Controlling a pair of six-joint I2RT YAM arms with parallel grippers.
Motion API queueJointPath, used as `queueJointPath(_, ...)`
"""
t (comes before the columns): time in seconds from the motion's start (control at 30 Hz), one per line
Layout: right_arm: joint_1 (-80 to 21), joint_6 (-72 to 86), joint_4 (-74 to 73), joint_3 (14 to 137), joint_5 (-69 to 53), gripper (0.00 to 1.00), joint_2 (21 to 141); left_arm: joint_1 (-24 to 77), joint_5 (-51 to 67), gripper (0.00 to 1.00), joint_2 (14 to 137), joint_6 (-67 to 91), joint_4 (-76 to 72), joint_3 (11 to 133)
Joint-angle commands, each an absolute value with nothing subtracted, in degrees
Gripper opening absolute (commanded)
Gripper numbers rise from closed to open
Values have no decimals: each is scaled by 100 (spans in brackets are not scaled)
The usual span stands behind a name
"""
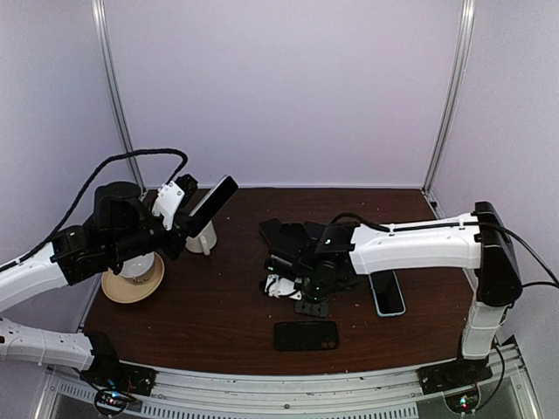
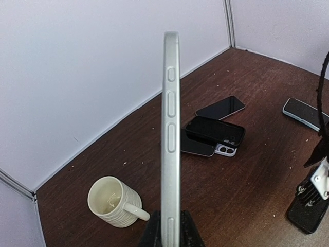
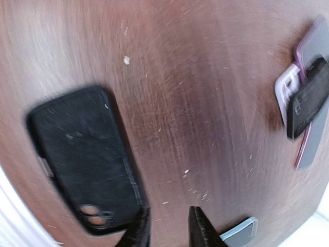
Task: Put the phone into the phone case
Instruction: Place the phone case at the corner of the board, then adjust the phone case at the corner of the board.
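We show the phone point(image 2: 170, 139) clamped edge-on in the left gripper point(image 2: 170, 234), arm high at frame left. The case point(image 3: 87, 159) lies just on the near side of the right gripper point(image 3: 169, 226), which is narrowly parted and empty, arm stretched across centre.

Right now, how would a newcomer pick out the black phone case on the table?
On the brown table, go to the middle of the near edge. The black phone case lies flat there, alone. Unlike the piled phones behind it, it is matte, with two camera holes.
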State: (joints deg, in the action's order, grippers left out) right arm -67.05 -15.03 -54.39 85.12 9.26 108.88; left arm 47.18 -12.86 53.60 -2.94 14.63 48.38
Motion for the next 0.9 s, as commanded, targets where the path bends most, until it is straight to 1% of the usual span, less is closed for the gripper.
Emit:
queueJointPath(0.0, -6912, 273, -5427, 8244, 632, 25, 10278, 4666, -1292, 0, 5292, -334, 858, 4862)
queueJointPath(0.13, -7129, 1895, -5181, 7658, 309, 16, 10018, 4667, -1304, 0, 5265, -350, 854, 4865)
queueJointPath(0.23, -7361, 2811, -4834, 7209, 24, 9, 9863, 4660, -1322, 0, 5264, -360, 847, 4860)
queueJointPath(0.33, -7634, 3587, -4758, 6954, 17, 1, 9798, 4661, -1353, 0, 5294, -360, 848, 4852)
queueJointPath(0.37, -7715, 3798, -4739, 6879, 24, 0, 9785, 4666, -1353, 0, 5306, -357, 852, 4856)
queueJointPath(0.67, -8105, 5462, -4273, 6160, 18, 0, 9751, 4666, -1362, 0, 5358, -386, 861, 4853)
queueJointPath(0.77, -8135, 5838, -3911, 5841, 15, 0, 9730, 4662, -1362, 0, 5378, -409, 861, 4855)
queueJointPath(0.87, -8132, 6011, -3874, 5775, 134, 0, 9729, 4657, -1387, 0, 5413, -428, 856, 4844)
